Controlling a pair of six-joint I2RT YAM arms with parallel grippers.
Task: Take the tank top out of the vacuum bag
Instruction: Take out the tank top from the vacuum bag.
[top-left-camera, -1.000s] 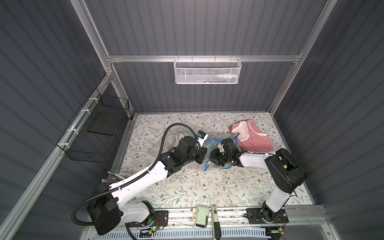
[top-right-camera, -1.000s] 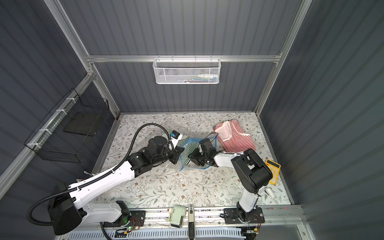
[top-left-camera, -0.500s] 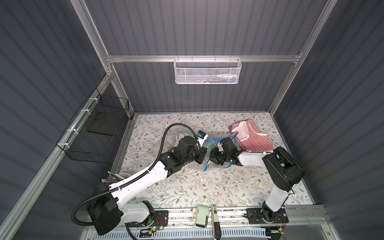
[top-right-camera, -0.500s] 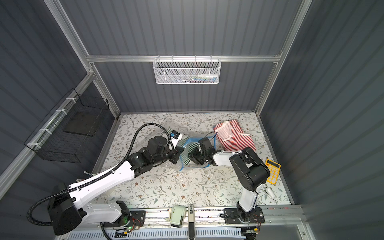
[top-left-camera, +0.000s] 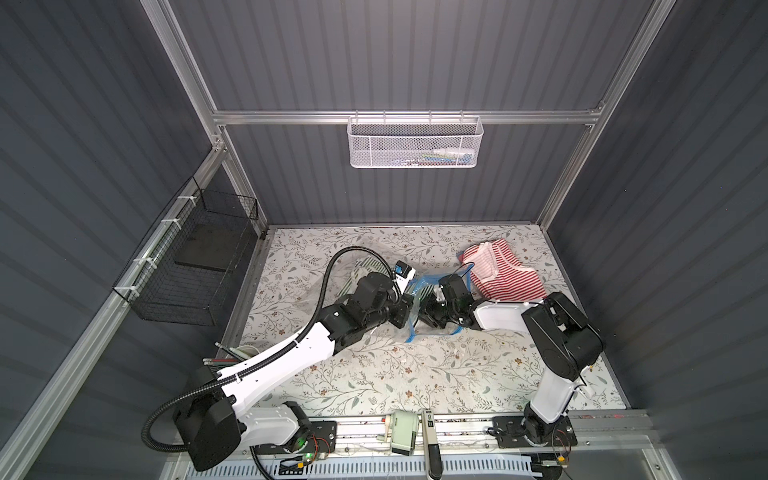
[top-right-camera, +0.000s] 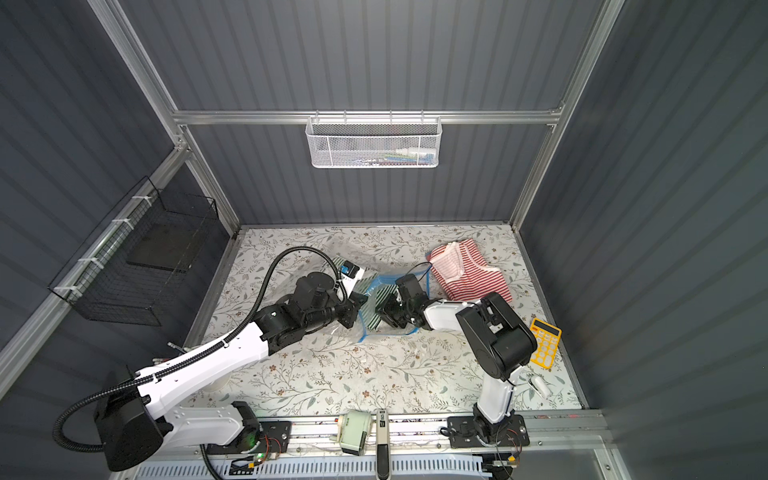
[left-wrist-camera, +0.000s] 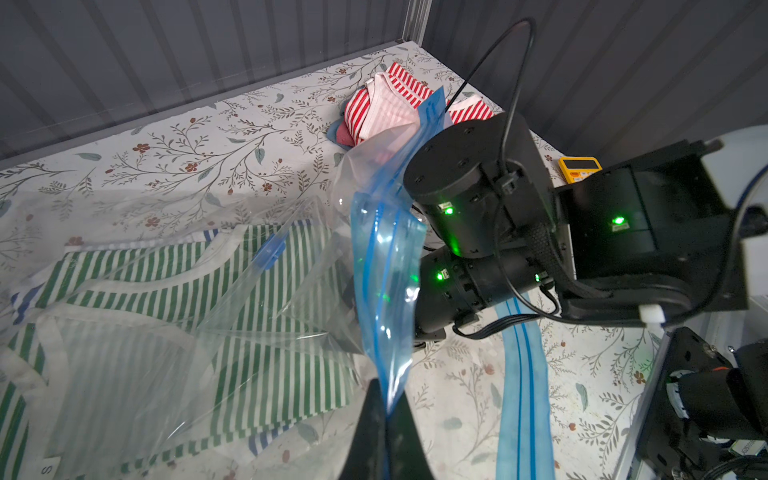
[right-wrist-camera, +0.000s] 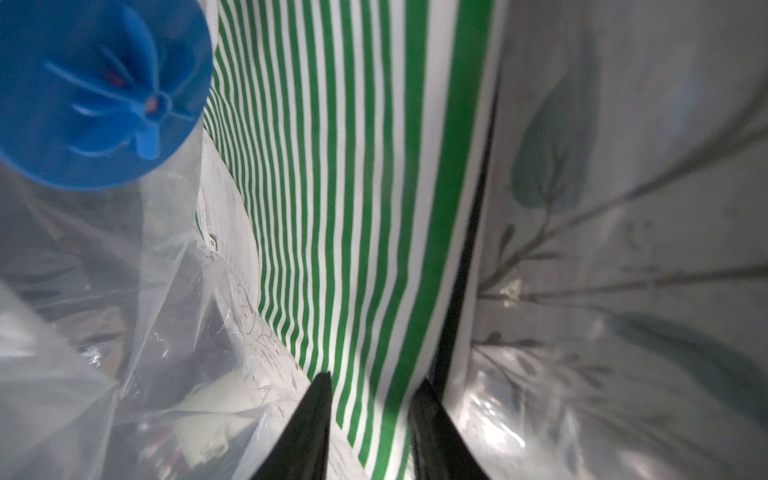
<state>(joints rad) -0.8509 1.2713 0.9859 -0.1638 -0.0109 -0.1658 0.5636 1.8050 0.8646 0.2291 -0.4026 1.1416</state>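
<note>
Fingers (left-wrist-camera: 372, 432), left gripper (left-wrist-camera: 386, 411): clamped on vacuum bag (left-wrist-camera: 291, 291) zip strip (left-wrist-camera: 384, 270). Beyond, right gripper (right-wrist-camera: 370, 380): half-open, astride tank top (right-wrist-camera: 353, 208) inside the bag, beside its valve cap (right-wrist-camera: 95, 91). We rate it soft, light, limp; we would pinch bunched fabric.

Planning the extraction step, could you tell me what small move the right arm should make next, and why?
Probably close the right gripper on the green-striped tank top: its open jaws straddle the fabric inside the vacuum bag, whose blue zip edge the left gripper pinches.
</note>
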